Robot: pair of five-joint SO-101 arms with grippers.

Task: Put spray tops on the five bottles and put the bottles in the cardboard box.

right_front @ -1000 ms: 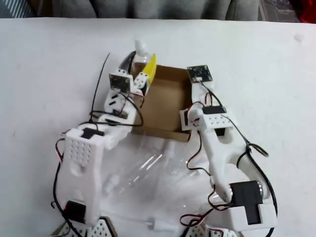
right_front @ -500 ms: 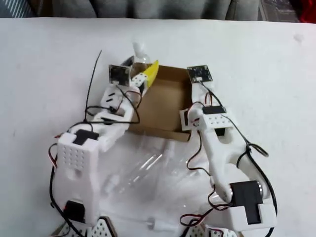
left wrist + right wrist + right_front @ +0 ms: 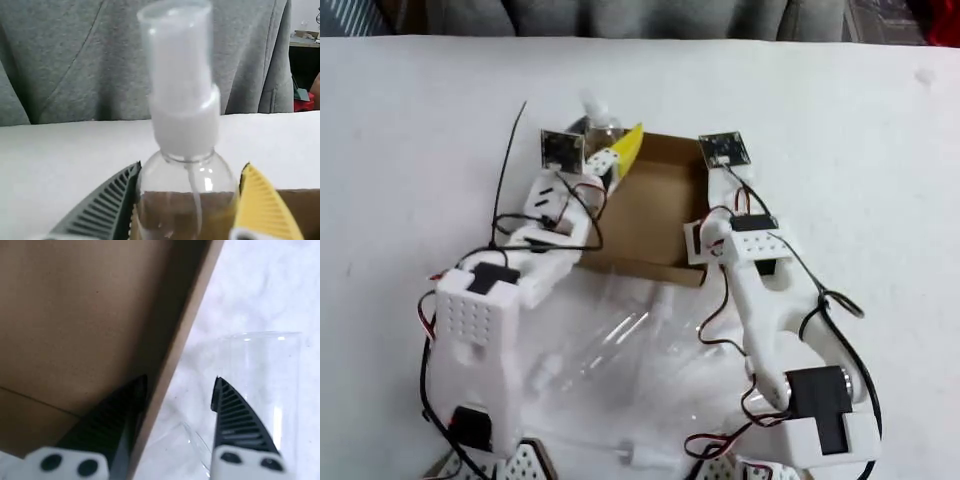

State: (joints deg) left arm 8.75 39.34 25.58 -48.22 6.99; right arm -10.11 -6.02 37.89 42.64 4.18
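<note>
A clear bottle (image 3: 185, 195) with a white spray top (image 3: 182, 95) stands upright between the grey and yellow fingers of my left gripper (image 3: 192, 172), which has let go of it. From above, that bottle (image 3: 599, 117) and left gripper (image 3: 604, 137) sit at the far left corner of the cardboard box (image 3: 655, 205). My right gripper (image 3: 177, 385) is open and straddles the box's near wall (image 3: 172, 365), one finger inside, one outside. Just outside it lies a clear bottle (image 3: 265, 370).
Several clear bottles (image 3: 615, 340) lie on the white table in front of the box, between the two arm bases. A white spray top (image 3: 638, 456) lies near the front edge. The right arm (image 3: 750, 250) leans over the box's near right corner.
My left arm has swung slightly left and its wrist has turned, with the bottle now let go at the box's far left corner. The right arm has not moved.
</note>
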